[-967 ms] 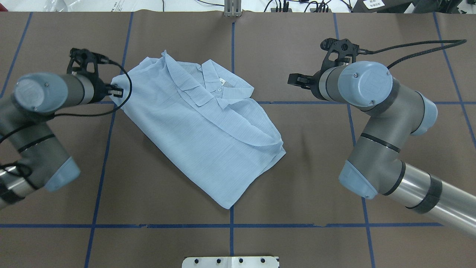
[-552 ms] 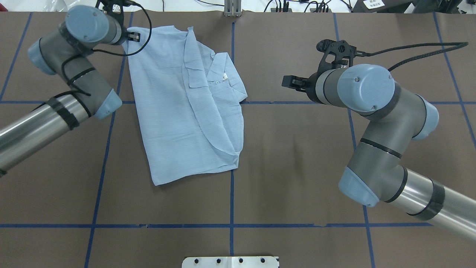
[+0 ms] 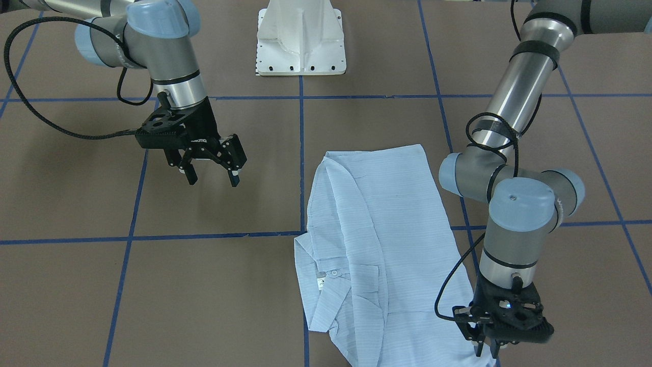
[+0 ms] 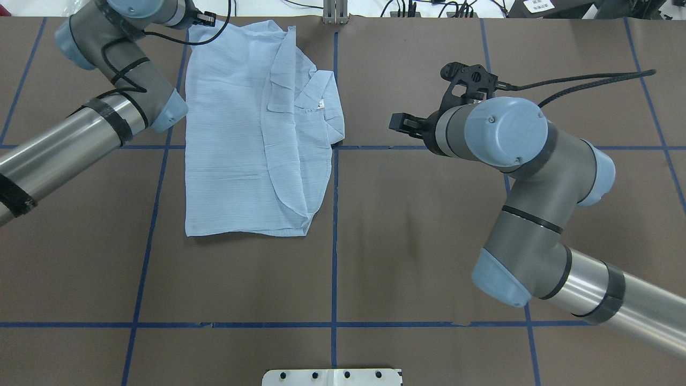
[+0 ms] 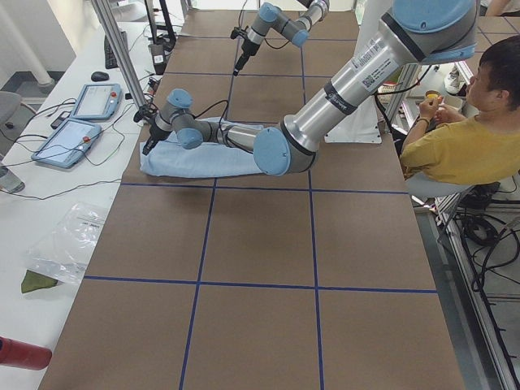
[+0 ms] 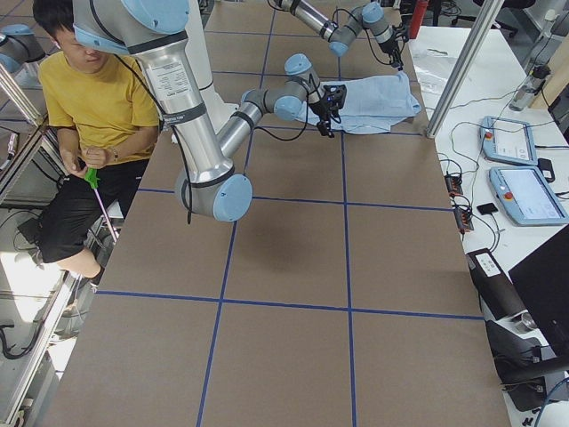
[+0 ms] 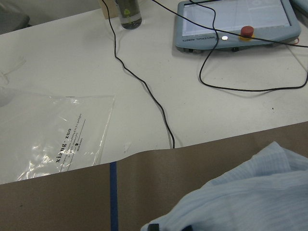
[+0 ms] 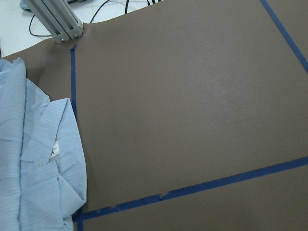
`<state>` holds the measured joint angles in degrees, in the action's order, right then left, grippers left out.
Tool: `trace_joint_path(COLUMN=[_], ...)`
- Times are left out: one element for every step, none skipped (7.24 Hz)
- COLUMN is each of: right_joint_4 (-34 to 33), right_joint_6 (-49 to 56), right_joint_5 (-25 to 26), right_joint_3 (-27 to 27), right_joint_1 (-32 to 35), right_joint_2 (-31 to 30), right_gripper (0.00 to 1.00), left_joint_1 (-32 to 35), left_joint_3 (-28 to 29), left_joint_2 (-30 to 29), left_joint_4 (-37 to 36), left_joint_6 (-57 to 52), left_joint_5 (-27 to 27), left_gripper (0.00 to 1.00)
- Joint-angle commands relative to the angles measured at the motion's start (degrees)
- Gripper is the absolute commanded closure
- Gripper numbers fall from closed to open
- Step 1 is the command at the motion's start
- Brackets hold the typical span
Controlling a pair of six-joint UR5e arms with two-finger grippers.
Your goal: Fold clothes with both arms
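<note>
Left end effector (image 3: 485, 350) releases shirt (image 3: 387, 224) corner, collar (image 4: 300, 86) pointing away from robot; right end effector (image 3: 211, 177) spread, empty.

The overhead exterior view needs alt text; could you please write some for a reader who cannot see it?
A partly folded pale blue button-up shirt lies on the brown table, collar toward the far edge. The left arm's claw is releasing its far left corner, while the right arm's claw hovers above bare table to the shirt's right.
</note>
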<state>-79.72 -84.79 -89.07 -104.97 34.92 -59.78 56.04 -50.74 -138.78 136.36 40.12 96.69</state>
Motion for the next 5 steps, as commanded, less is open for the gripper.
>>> trace_joint_path(right_joint_4=[-8.07,-7.82,-7.56,-2.34,3.63], right_joint_6=[-11.22,-15.88,-18.97,-20.40,-22.93], right_joint_5=[0.47,0.56,3.00,5.20,5.48], right_joint_3=[9.96,19.27,26.32,31.87,38.89], right_joint_1=[-0.90,-1.17,-1.78,-2.40,-2.58], right_joint_2=[13.12,19.72,24.40,25.75,27.86], right_gripper=[0.01,0.01,0.02,0.04,0.07], left_joint_1=[1.44,1.44,1.44,1.35,1.18], left_joint_3=[-8.98,-14.77,-18.40,-18.52,-18.87], left_joint_2=[7.26,11.30,14.04,14.15,14.94], left_joint_4=[-0.13,-0.31,-0.31,-0.31,-0.31], left_joint_6=[-1.45,-1.36,-1.19,-0.58,-0.49], left_joint_5=[5.43,5.35,5.43,5.09,4.65], left_gripper=[0.00,0.00,0.00,0.00,0.00])
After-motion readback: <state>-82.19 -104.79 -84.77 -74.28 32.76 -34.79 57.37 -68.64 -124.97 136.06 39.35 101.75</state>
